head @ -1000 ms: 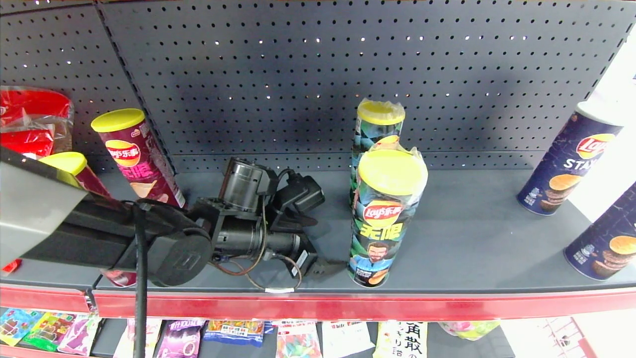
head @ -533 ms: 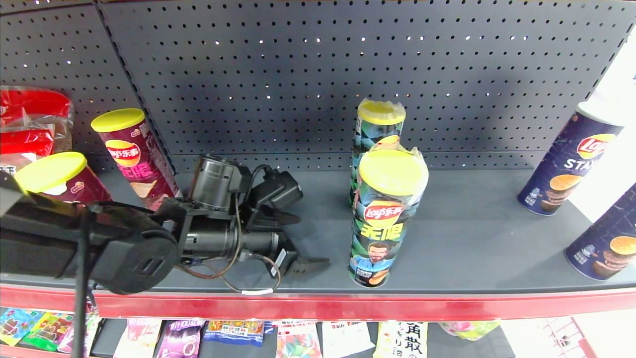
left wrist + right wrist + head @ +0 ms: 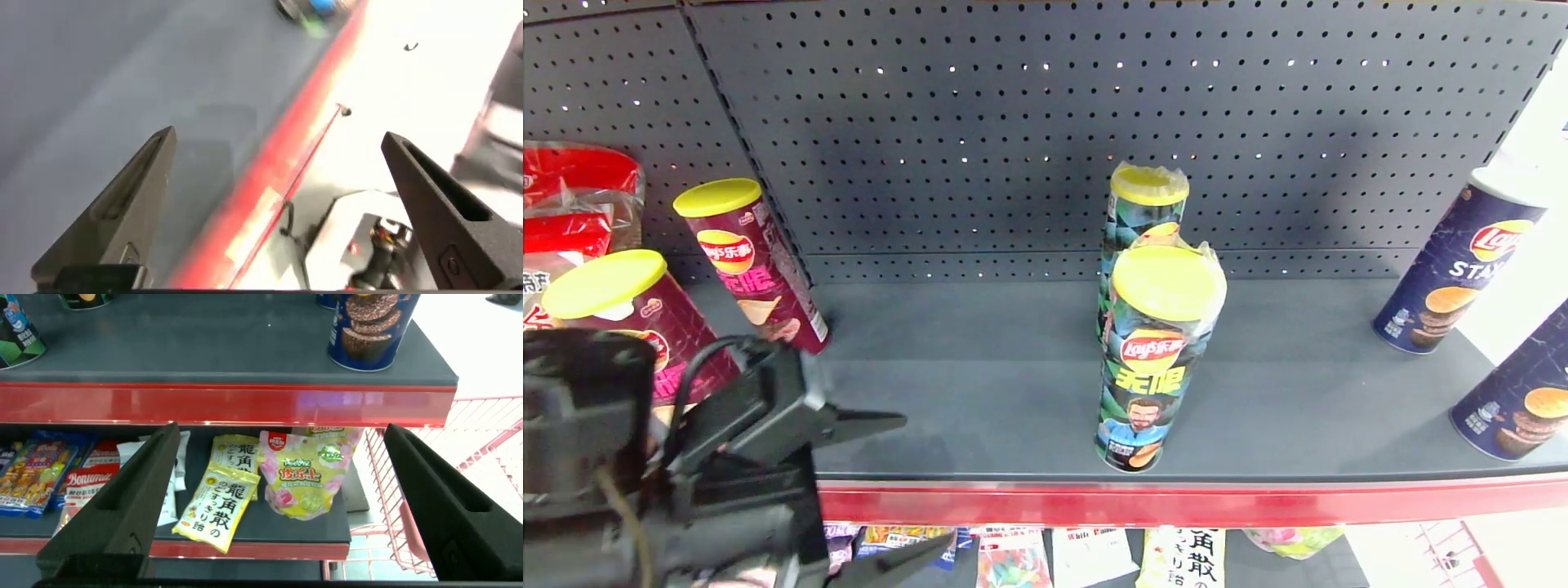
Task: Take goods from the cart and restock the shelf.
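Note:
Two green chip cans with yellow lids stand on the grey shelf point(image 3: 980, 384), one at the front point(image 3: 1156, 359) and one behind it point(image 3: 1145, 214). My left gripper point(image 3: 929, 479) is at the shelf's front edge, well left of the front can, open and empty. In the left wrist view its fingers point(image 3: 122, 212) spread over the shelf's red lip point(image 3: 270, 175). My right gripper point(image 3: 279, 431) is open and empty, below the shelf front and facing the lower shelf. The pink wire cart point(image 3: 392, 514) shows beside it.
Two maroon cans point(image 3: 747, 261) point(image 3: 629, 318) stand at the shelf's left, with red packets point(image 3: 572, 196) beyond. Two blue cans point(image 3: 1454, 261) point(image 3: 1511, 392) stand at the right. Bare shelf lies between the maroon and green cans. Snack bags point(image 3: 310, 469) fill the lower shelf.
My left arm has drawn back off the shelf toward the lower left, away from the front green can, which stays standing. The gripper stays open.

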Available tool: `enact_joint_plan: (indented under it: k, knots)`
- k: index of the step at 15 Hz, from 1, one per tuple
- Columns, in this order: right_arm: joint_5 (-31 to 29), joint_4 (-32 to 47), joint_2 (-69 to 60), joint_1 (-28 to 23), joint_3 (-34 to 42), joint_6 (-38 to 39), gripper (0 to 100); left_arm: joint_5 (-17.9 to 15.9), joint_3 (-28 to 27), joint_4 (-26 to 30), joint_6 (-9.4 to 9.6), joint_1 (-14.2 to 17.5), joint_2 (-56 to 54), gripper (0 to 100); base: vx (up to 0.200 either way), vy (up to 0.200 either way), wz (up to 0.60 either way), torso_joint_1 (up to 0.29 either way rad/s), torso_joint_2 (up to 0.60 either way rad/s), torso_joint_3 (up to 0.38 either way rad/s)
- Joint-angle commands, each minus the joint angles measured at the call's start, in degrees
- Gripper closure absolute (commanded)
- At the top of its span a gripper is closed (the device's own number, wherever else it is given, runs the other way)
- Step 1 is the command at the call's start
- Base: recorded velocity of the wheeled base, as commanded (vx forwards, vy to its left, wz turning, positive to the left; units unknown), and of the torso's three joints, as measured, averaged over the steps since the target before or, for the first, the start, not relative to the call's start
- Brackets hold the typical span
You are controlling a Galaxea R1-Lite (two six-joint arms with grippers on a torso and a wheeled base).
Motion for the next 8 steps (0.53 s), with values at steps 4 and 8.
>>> enact_joint_plan:
  k: [4,8]
  knots:
    - [0.01,-0.09,0.06,0.00,0.01,0.08,0,11.75,12.39,27.65,-4.30,1.53,-46.15,0,0.000,0.000,0.00,0.000,0.00,0.000]
    - [0.01,0.00,0.06,0.00,0.01,-0.01,0,22.56,12.48,40.48,-10.45,15.77,-62.23,0,0.000,0.000,0.00,0.000,0.00,0.000]
